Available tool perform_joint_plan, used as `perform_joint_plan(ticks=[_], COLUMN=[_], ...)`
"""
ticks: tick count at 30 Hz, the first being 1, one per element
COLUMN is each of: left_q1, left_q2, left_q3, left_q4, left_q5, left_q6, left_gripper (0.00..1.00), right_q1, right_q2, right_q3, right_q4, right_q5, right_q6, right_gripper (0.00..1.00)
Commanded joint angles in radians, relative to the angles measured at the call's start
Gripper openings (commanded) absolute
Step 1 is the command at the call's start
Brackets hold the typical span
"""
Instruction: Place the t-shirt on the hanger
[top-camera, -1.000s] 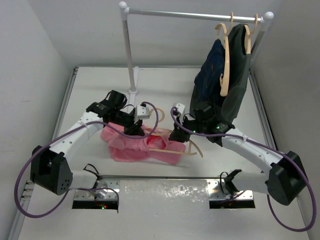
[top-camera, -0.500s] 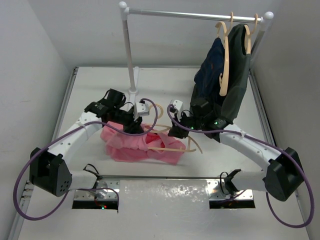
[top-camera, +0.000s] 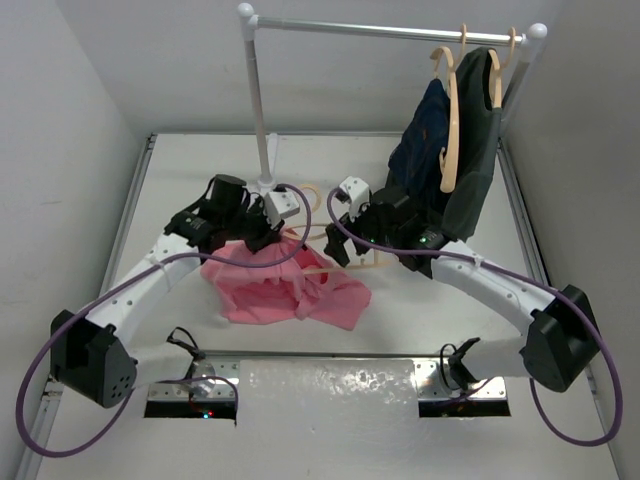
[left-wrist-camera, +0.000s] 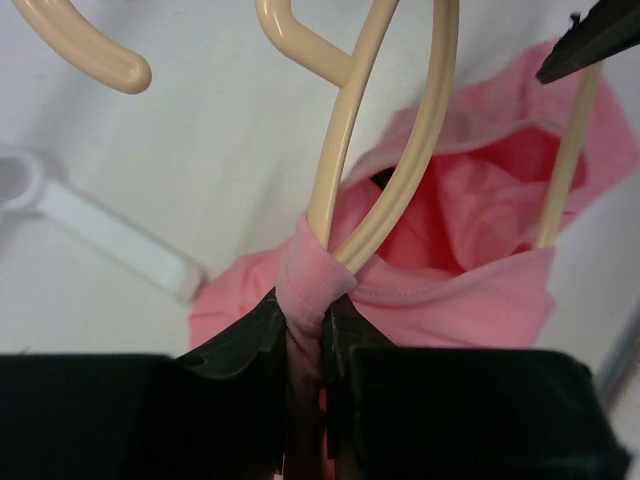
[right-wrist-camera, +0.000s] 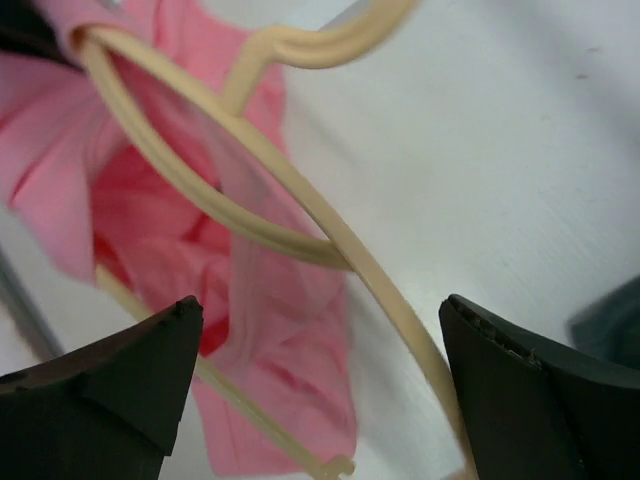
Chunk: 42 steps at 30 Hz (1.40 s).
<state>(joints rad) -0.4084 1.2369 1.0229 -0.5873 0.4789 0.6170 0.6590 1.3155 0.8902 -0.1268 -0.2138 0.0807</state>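
The pink t-shirt (top-camera: 285, 295) lies bunched on the white table, its collar side pulled up. My left gripper (top-camera: 268, 238) (left-wrist-camera: 320, 325) is shut on a fold of the t-shirt (left-wrist-camera: 470, 290) where the cloth wraps the end of the tan wooden hanger (left-wrist-camera: 345, 150). The hanger's arms run into the shirt's opening. My right gripper (top-camera: 340, 250) (right-wrist-camera: 318, 320) stands wide open just right of the left one. One arm of the hanger (right-wrist-camera: 385, 285) passes between its fingers without touching them, and the t-shirt (right-wrist-camera: 285, 340) lies below.
A clothes rack stands at the back: metal rod (top-camera: 390, 30), white pole (top-camera: 262, 110), white base foot (left-wrist-camera: 110, 235). At its right end hang a navy garment (top-camera: 425, 145) and a dark grey-green garment (top-camera: 478, 165) on wooden hangers, close behind my right arm.
My right gripper has opened and let go of the hanger. Both grippers have moved toward the back of the table, the left one drawing the shirt's collar and hanger along.
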Motion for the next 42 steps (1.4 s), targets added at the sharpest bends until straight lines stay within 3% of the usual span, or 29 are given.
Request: perform_joint_plan(ticks=[1,6,10,14,15,19,22,31,42], left_q1=[0.005,0.005,0.003,-0.023,-0.041,-0.056,-0.056,-0.058,-0.058], left_q2=[-0.073,-0.093,-0.106,-0.163,-0.169,-0.163,-0.166,-0.178,-0.178], left_q3=[-0.015,-0.058,-0.063,-0.118,-0.13,-0.155,-0.161,-0.168,-0.179], left_q4=[0.214,0.322,0.382,0.472,0.506,0.56,0.567,0.554,0.555], left_q5=[-0.247,-0.504,-0.608,-0.657,-0.671,-0.729,-0.737,-0.7,-0.683], left_q6=[-0.098,-0.166,-0.188,-0.123,-0.103,-0.042,-0.04,-0.072,-0.079], left_gripper=[0.0,0.0,0.0,0.0,0.0,0.0,0.0,0.0,0.0], right_q1=[0.008,0.008,0.01,0.025,0.03,0.065,0.07,0.067,0.053], right_q2=[0.022,0.015,-0.054,-0.052,-0.044,0.092,0.223,0.399,0.43], right_q3=[0.094,0.144,0.101,0.086,0.04,0.019,0.095,0.147,0.101], right_q4=[0.061,0.015,0.099,0.101,0.169,0.28,0.346,0.463,0.573], right_q5=[0.201,0.44,0.465,0.452,0.432,0.303,0.266,0.326,0.312], right_q6=[0.187,0.373,0.491,0.605,0.669,0.791,0.818,0.916,0.984], right_gripper=[0.99,0.99,0.98,0.51,0.45,0.64,0.67,0.61,0.58])
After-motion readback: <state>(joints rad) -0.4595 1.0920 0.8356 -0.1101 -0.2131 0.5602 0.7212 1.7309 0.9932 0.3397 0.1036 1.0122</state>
